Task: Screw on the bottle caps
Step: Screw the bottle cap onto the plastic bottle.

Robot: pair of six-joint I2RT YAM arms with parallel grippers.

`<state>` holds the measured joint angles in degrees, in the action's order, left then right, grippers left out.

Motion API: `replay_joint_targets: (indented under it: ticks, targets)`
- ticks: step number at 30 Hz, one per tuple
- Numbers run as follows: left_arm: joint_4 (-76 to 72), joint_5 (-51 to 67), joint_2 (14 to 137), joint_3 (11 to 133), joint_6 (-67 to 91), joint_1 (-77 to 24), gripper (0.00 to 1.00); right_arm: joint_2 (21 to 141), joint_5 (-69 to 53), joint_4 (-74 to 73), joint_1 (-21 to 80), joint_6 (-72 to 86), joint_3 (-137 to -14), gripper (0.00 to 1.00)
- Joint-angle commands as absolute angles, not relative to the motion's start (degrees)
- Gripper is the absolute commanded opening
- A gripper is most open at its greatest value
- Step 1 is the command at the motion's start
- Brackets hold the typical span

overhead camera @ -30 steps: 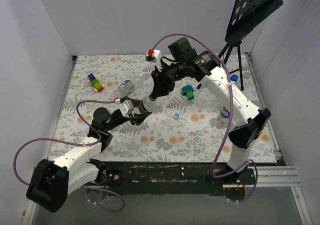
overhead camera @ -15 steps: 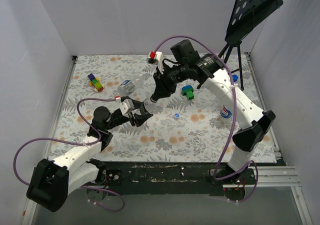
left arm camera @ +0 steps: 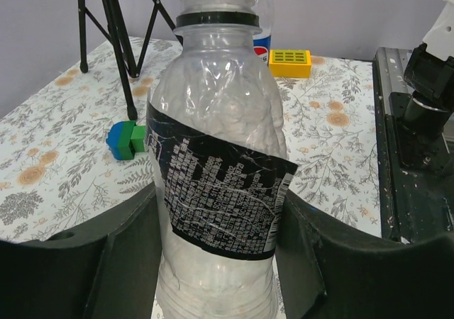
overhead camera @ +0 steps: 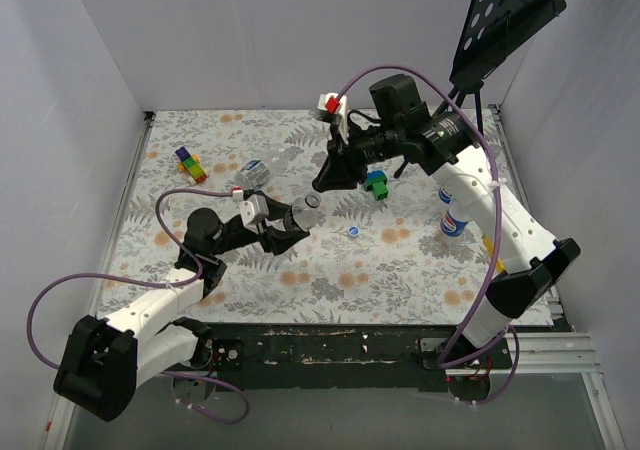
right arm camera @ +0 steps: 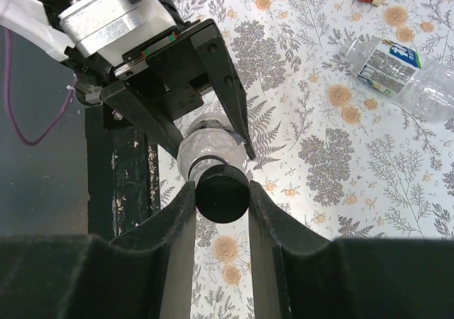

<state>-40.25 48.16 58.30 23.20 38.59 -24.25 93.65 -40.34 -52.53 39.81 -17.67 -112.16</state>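
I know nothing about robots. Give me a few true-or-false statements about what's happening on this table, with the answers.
1. The left gripper holds a black-labelled bottle. True.
2. The right gripper grips a blue cap. False: it grips a black cap.
3. A loose blue cap lies on the table. True.
4. The held bottle is already capped. False: its threaded neck is bare.
5. A second bottle lies on its side on the table. True.

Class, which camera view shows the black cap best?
Right wrist: the black cap sits central, pinched in the right hand, lined up with the bottle. Top external: too small to make out. Left wrist: out of frame.
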Motion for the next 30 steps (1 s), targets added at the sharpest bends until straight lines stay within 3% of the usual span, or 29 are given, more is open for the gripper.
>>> replay_joint_targets:
  ticks: [1,18,30]
  targets:
    - [-45.70,47.37,58.18,22.33,41.04,-24.43,0.11,90.00,-43.15,-48.96,39.46,-18.90,-109.17,0.01]
    - [-50.80,48.08,59.33,21.45,44.03,-24.70,0.10,88.86,-47.46,-42.54,39.73,-15.47,-103.01,0.01]
    - [-49.75,49.57,58.10,21.88,42.89,-24.87,0.10,92.37,-49.66,-50.70,40.43,-19.50,-105.73,0.01]
